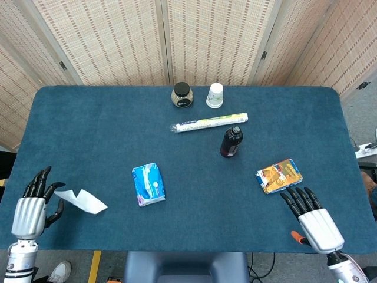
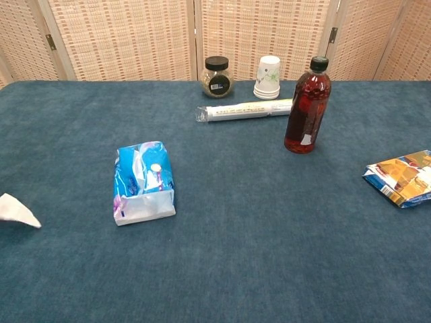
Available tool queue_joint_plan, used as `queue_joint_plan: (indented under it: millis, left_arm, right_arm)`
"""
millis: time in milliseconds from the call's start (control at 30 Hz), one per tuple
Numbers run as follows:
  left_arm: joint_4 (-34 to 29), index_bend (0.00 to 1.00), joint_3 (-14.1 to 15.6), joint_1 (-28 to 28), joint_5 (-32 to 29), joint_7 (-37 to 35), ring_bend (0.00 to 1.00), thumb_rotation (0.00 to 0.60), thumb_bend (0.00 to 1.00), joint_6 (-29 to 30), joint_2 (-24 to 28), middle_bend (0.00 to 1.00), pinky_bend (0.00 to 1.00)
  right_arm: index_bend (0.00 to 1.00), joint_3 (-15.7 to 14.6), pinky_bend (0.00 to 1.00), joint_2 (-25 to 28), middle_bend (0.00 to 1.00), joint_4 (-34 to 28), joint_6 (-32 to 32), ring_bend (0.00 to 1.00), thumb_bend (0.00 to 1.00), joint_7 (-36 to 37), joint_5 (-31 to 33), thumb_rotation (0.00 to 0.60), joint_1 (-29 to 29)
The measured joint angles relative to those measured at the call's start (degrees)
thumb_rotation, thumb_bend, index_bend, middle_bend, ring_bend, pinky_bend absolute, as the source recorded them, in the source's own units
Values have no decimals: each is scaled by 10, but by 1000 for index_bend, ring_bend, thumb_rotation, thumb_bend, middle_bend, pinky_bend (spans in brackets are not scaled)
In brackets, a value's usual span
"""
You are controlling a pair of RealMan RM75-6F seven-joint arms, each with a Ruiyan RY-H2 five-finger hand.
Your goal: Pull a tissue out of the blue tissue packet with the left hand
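The blue tissue packet [image 1: 148,184] lies flat on the blue table, left of centre; in the chest view the blue tissue packet [image 2: 143,183] shows a torn white opening on top. A white tissue [image 1: 83,200] is out of it and rests crumpled on the cloth to the packet's left. My left hand [image 1: 32,207] sits at the table's near left corner and is open, holding nothing. The chest view catches only the tissue's tip [image 2: 17,210]. My right hand [image 1: 315,221] lies open at the near right edge, holding nothing.
A dark red bottle [image 1: 231,141] stands right of centre. Behind it lie a long wrapped tube [image 1: 209,122], a dark-lidded jar [image 1: 182,95] and a paper cup [image 1: 215,95]. An orange snack packet [image 1: 279,175] lies just beyond my right hand.
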Motion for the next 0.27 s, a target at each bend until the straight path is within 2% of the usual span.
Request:
queue_joint_plan:
  millis: [67, 267]
  left_arm:
    - [-2, 0, 8, 8, 6, -2, 0, 600, 327, 5, 5, 0, 107]
    - [-8, 0, 14, 23, 23, -3, 0, 600, 323, 17, 14, 0, 99]
  right_arm:
    - [0, 1, 0, 0, 0, 1, 0, 0, 27, 0, 2, 600, 0]
    - [0, 1, 0, -2, 0, 3, 1, 0, 26, -3, 3, 600, -1]
